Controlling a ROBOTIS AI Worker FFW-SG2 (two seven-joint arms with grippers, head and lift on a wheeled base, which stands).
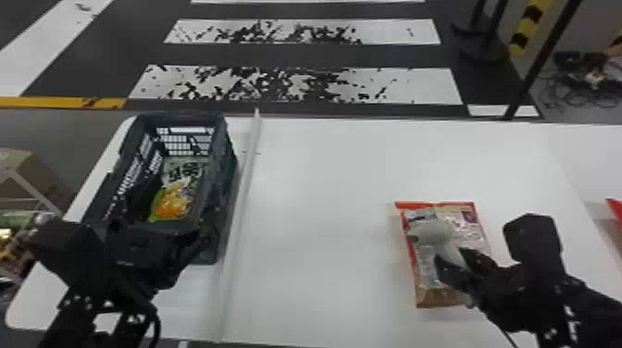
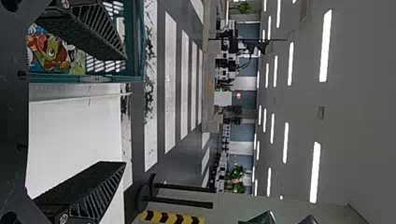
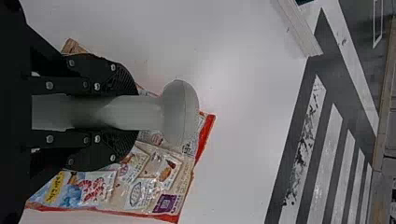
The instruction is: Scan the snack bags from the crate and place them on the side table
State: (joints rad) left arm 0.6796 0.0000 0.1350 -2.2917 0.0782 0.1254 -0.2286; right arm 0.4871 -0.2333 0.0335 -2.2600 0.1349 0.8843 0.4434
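At the right of the counter [image 1: 324, 185], one red-edged snack bag [image 1: 465, 222] lies flat, printed face up. Directly over it, the right end effector [image 1: 463, 264] is closed on the handle of a pale grey scanner [image 1: 431, 231], one finger on each side of the grip. The scanner's head is above the bag; contact between the two cannot be determined.

At the counter's left, a dark crate [image 1: 227, 143] stands beside a long white strip [image 1: 250, 162]. Inside the crate is a green and orange snack packet [image 1: 172, 203]. The left end effector [image 1: 159, 231] is at the near end of the crate, its fingers spread wide with nothing between them. In the left wrist view, one finger appears against the crate and the other against the white counter.

At the head view's right edge, part of a red item [image 1: 616, 209] is visible on a white surface [image 1: 597, 152].
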